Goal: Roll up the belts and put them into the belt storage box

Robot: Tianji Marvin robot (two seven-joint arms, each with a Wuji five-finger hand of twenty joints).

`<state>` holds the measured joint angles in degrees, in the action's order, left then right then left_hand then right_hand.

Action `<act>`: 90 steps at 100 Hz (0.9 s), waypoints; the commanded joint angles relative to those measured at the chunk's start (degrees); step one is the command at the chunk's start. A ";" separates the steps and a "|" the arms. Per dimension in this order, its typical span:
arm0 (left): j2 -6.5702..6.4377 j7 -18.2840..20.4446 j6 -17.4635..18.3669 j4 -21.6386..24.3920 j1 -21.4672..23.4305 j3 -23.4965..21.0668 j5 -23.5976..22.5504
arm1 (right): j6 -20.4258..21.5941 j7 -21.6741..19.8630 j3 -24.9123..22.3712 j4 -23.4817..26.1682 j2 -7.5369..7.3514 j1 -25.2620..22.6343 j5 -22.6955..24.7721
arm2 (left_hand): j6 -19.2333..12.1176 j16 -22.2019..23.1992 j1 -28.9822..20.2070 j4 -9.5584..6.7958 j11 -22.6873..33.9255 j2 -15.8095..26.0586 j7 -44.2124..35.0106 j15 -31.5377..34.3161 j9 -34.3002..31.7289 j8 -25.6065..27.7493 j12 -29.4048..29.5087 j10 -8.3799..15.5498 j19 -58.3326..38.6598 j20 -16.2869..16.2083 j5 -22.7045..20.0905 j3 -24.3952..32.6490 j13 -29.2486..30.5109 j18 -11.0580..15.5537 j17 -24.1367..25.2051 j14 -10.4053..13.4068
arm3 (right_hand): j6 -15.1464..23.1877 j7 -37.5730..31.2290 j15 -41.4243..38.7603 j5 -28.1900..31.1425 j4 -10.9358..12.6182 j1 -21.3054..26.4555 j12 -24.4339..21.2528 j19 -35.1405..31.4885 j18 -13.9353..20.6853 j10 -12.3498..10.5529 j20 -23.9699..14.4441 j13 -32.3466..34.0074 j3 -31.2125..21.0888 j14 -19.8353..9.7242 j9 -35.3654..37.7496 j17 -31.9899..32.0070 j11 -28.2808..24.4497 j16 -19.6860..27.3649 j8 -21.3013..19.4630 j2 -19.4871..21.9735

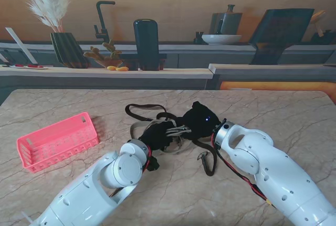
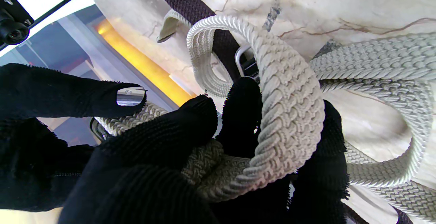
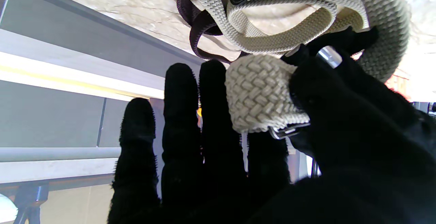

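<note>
From the stand view, the left robot hand [image 1: 156,136] and the right robot hand [image 1: 197,118] are meeting at the middle of the desk [image 1: 273,111], both black-gloved and touching the tangle of belts. The white belt [image 1: 178,129] is lying between the two hands, partly hidden under them. The dark belt [image 1: 142,109] is looping out just beyond the left robot hand, and its other end is trailing nearer to me, beside the right wrist. The pink box [image 1: 56,141] is sitting well apart from both hands, out to the left of the left arm.

In the left wrist view, the left robot hand [image 2: 190,149] is opening at the white belt [image 2: 289,108]: a braided loop is wrapping over the fingers [image 2: 238,115], with the thumb held apart from it. The dark belt [image 2: 190,2] is running past beyond the fingertips, on the marble desk [image 2: 340,2].

In the right wrist view, the right robot hand [image 3: 259,155] is pinching the end of the white belt [image 3: 262,91] between thumb and forefinger, a metal piece showing at the grip, while the other three fingers [image 3: 178,115] are stretching straight. More white coils are lying just beyond, touching the dark belt [image 3: 194,26].
</note>
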<state>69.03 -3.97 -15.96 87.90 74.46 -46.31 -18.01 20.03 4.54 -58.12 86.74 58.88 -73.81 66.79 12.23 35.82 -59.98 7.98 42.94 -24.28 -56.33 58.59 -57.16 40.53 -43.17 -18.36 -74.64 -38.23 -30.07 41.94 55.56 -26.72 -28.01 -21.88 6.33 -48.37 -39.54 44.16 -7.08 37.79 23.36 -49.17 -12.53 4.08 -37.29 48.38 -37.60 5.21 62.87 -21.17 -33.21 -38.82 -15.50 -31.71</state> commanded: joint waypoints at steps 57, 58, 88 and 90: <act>4.46 -11.92 13.59 -1.28 6.80 -6.35 17.81 | -11.86 20.36 1.22 -2.84 2.27 -1.74 1.45 | -5.30 -8.39 21.81 -6.32 -25.93 5.23 33.57 -36.32 32.02 -14.67 20.49 5.53 26.50 13.19 14.48 -31.71 -34.57 11.31 24.05 6.69 | 6.03 -8.08 -3.42 5.43 -2.71 2.75 -1.45 -5.53 -1.73 -0.25 1.82 0.64 -5.63 0.00 2.21 -0.41 -2.12 -0.42 2.12 4.08; 4.52 -11.98 13.78 -1.40 6.80 -6.36 18.20 | -11.85 20.46 1.19 -2.82 2.27 -1.74 1.51 | -5.24 -8.69 21.82 -6.35 -26.10 5.25 33.81 -36.77 32.24 -14.90 20.71 5.53 27.01 13.50 14.62 -31.82 -34.79 11.66 24.14 6.85 | 6.04 -8.10 -3.44 5.41 -2.72 2.72 -1.45 -5.58 -1.74 -0.25 1.84 0.64 -5.59 0.00 2.20 -0.43 -2.15 -0.40 2.11 4.09; 5.98 -13.91 17.39 -4.23 6.30 -6.06 23.55 | -11.74 24.18 -0.96 -1.06 2.29 -2.87 3.16 | -6.00 -12.35 24.21 -6.39 -28.50 4.99 36.52 -41.65 37.21 -17.63 23.25 6.42 33.62 17.15 17.94 -32.75 -38.33 16.76 25.84 9.73 | 7.16 -8.54 -3.76 4.42 -2.65 2.80 -1.74 -6.48 -1.25 -0.91 2.84 -0.04 -4.68 -0.61 1.30 -0.27 -2.86 0.13 1.94 4.81; 6.05 -14.09 17.67 -4.39 6.26 -6.05 23.67 | -11.71 24.36 -1.12 -0.90 2.30 -2.99 3.23 | -6.00 -12.57 24.52 -6.39 -28.54 4.87 36.44 -41.84 37.48 -17.69 23.35 6.51 34.07 17.39 18.05 -32.76 -38.47 16.89 25.89 9.89 | 7.09 -8.58 -3.79 4.37 -2.64 2.82 -1.75 -6.51 -1.24 -0.93 2.89 -0.04 -4.65 -0.67 1.28 -0.25 -2.90 0.16 1.93 4.89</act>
<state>74.43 -17.51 0.59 84.26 80.64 -52.55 5.17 8.21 28.21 -58.73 84.26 61.06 -76.25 69.56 8.55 24.35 -38.47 2.26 15.44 -19.81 -21.45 17.89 -21.25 23.57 -20.50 -14.26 -42.27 -22.17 -13.53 10.41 18.33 -12.75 -2.51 -14.52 5.88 -50.36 -41.83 46.82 -9.51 37.78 22.08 -54.05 -12.91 3.56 -35.30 49.54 -39.50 5.43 64.48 -21.95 -34.54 -38.99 -12.80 -31.72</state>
